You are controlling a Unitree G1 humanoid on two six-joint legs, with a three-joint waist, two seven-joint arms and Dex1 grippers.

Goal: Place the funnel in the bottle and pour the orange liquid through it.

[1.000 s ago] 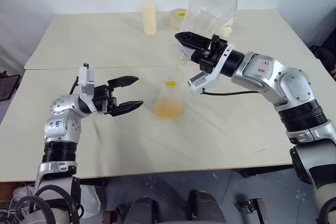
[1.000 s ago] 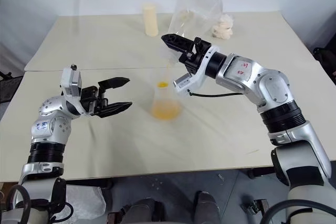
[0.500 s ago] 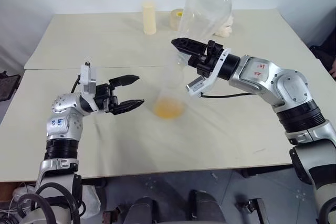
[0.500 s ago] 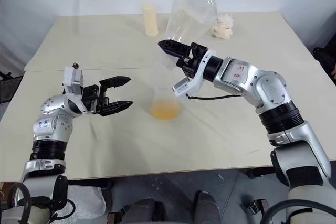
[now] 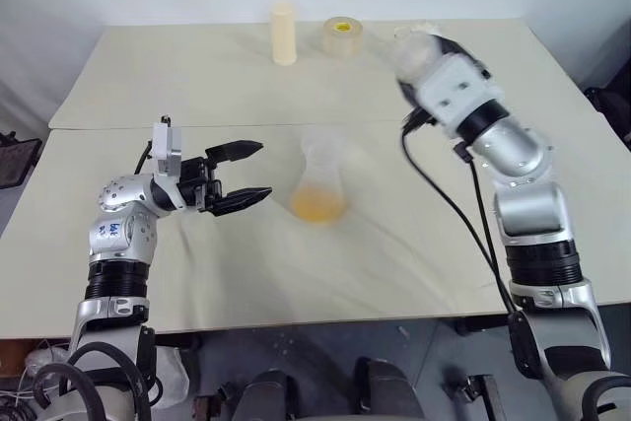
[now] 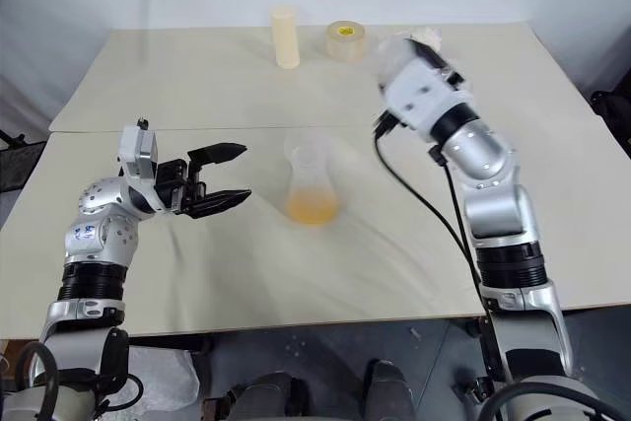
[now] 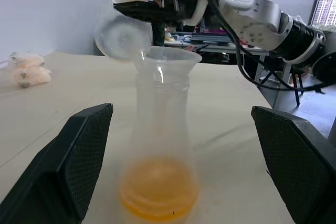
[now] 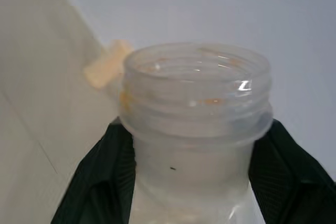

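A clear conical flask [image 5: 317,179] stands mid-table with the small see-through funnel [image 5: 320,143] seated in its neck. The orange liquid [image 5: 317,206] lies in its base. My left gripper [image 5: 260,171] is open and level, just left of the flask and not touching it. The left wrist view looks straight at the flask [image 7: 160,140] between the fingers. My right gripper [image 8: 194,192] is shut on the frosted wide-mouthed bottle [image 8: 197,103]. Its rim carries orange traces. That arm is raised to the right of the flask, with the bottle [image 5: 412,46] blurred at its end.
At the table's far edge stand an opaque cream cylinder [image 5: 284,34] and a yellow-cored tape roll [image 5: 342,35]. A crumpled white wad [image 8: 107,64] lies near the back right. A seam [image 5: 148,126] crosses the table behind the flask.
My right arm has swung away from above the funnel, rightward and back, rolling the tipped bottle round. The left gripper has stayed in place, open.
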